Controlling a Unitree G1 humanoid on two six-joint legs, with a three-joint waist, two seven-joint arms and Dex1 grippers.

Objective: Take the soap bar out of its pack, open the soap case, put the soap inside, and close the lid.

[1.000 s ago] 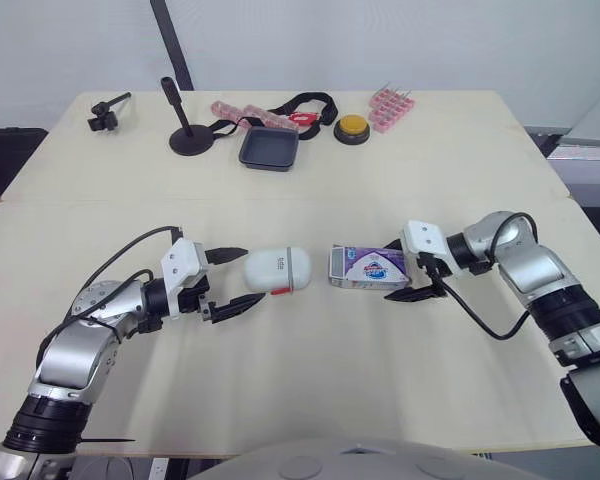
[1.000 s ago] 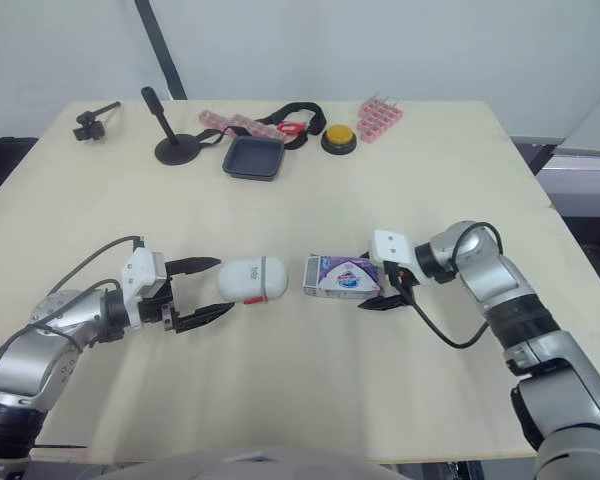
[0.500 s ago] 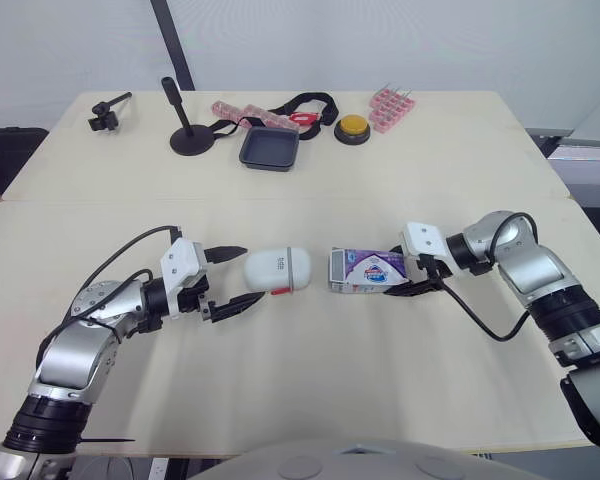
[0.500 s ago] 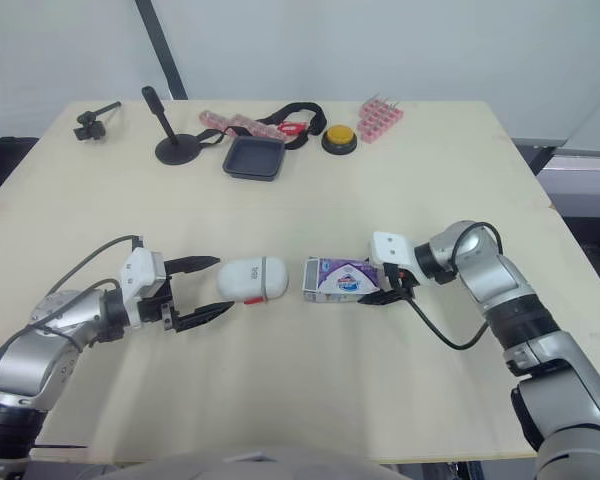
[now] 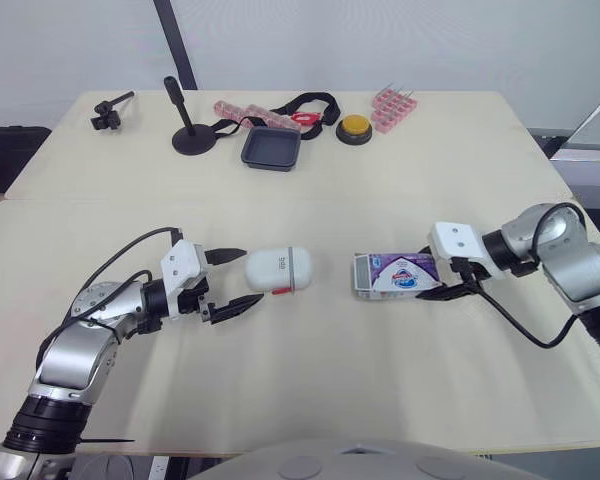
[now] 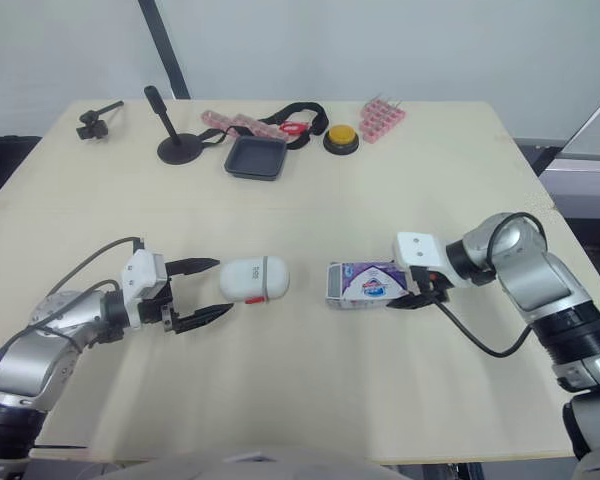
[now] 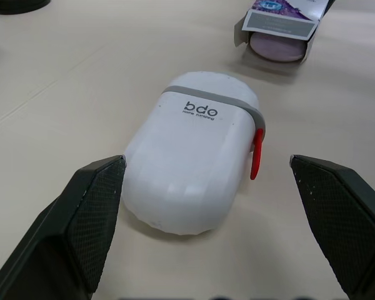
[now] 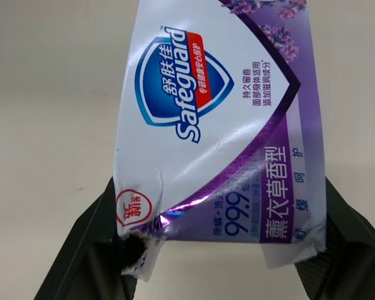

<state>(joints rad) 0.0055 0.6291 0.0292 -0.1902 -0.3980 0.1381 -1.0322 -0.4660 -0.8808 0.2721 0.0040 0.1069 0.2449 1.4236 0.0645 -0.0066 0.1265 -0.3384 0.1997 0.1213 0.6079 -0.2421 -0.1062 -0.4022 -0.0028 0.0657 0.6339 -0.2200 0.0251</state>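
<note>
The white oval plastic soap case [image 5: 277, 270] carries a grey band and red latch. The glossy cardboard soap pack [image 5: 398, 275] is white and purple, with a blue shield; the tabletop [image 5: 310, 370] is plain beige.

soap case [image 7: 190, 156]: "bdo" is printed in dark letters on the white lid; the smaller line beneath cannot be read | soap pack [image 8: 219, 125]: "Safeguard" and "舒肤佳" are read on the blue shield; "99.9" and "薰衣草香型" are printed on the purple band
</note>
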